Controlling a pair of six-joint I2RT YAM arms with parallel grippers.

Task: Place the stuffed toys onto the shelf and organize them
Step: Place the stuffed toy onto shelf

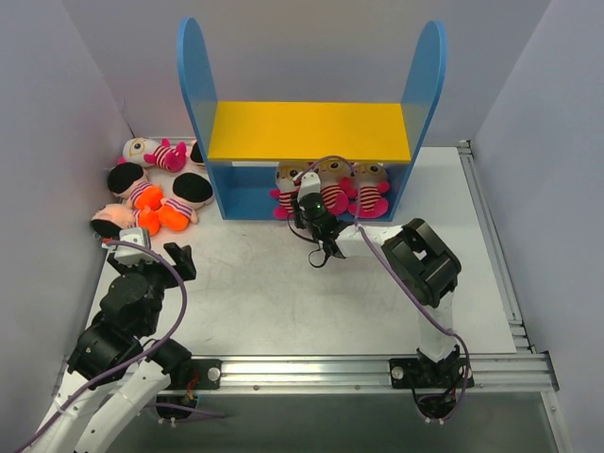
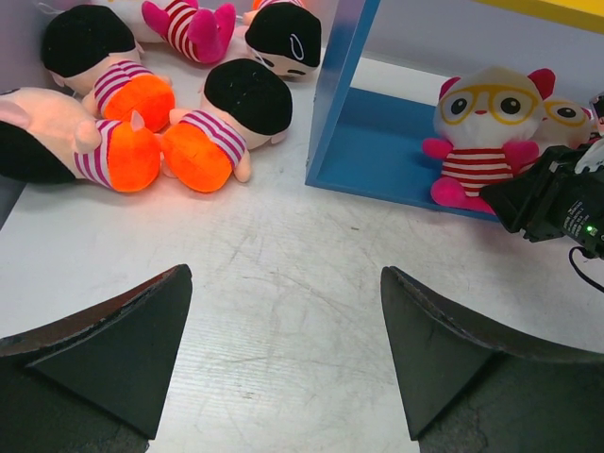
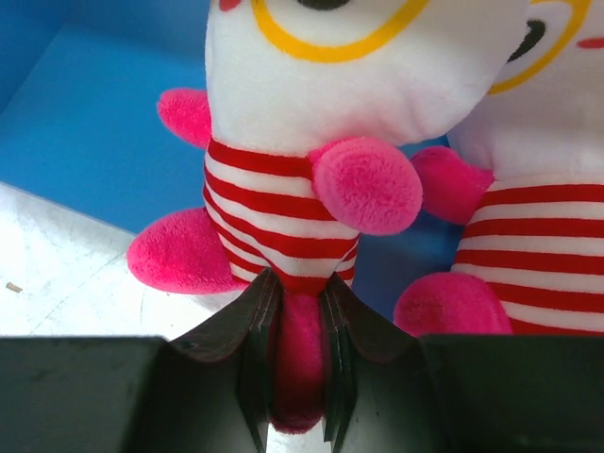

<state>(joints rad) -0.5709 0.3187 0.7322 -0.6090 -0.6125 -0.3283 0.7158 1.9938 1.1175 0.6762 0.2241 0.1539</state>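
Note:
The shelf (image 1: 311,132) stands at the back, its blue base (image 2: 377,142) on the table. Three striped magenta toys sit side by side on the base. My right gripper (image 3: 297,321) is shut on the pink leg of the leftmost one (image 3: 283,226), which sits upright at the base's front edge (image 1: 286,189); its neighbour (image 3: 528,226) touches it. My left gripper (image 2: 283,311) is open and empty, over bare table. The peach-headed orange-bottomed toys (image 2: 226,123) (image 2: 104,75) (image 2: 85,151) lie in a pile left of the shelf, with one more striped toy (image 2: 189,24) behind them.
A grey wall (image 1: 57,142) closes the left side next to the pile. Metal rails run along the near edge (image 1: 377,370) and the right edge (image 1: 491,236). The shelf's yellow upper board (image 1: 311,132) carries nothing. The right arm's elbow (image 1: 425,260) stands over the right part of the table.

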